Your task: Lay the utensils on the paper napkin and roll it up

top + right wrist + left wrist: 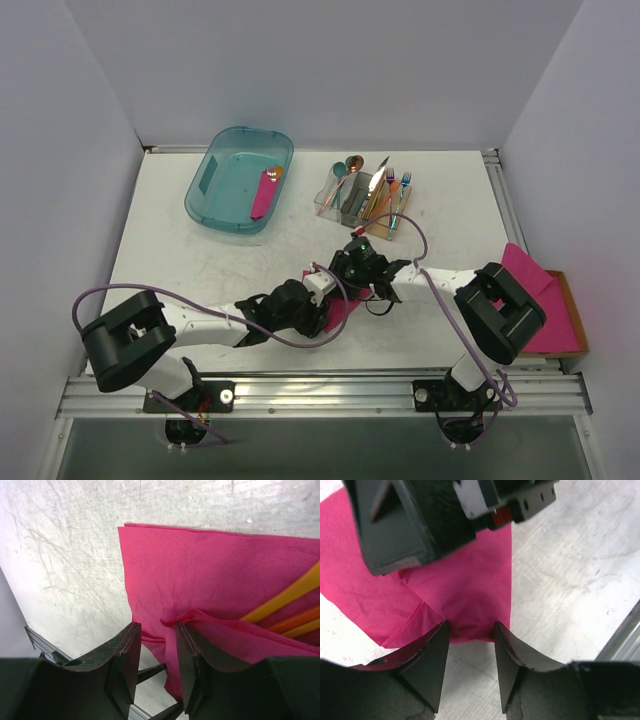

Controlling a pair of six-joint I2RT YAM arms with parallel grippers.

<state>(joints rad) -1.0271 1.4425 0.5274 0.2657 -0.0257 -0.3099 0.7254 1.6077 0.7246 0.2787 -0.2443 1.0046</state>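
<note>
The pink paper napkin (342,310) lies mid-table under both wrists. In the right wrist view the napkin (200,570) has its near edge folded up over copper-orange utensils (282,600), whose handles poke out at the right. My right gripper (157,627) is open, and the raised fold rests against its right finger (187,650). In the left wrist view the napkin (460,590) ends right at the tips of my open left gripper (471,627), with bare table between the fingers. From above, the left gripper (328,298) and right gripper (350,275) nearly touch.
A teal bin (205,195) at the back left holds a pink roll (264,195). A clear organizer (365,200) with more cutlery stands at the back centre. A stack of pink sheets (545,295) sits in a wooden tray at the right edge.
</note>
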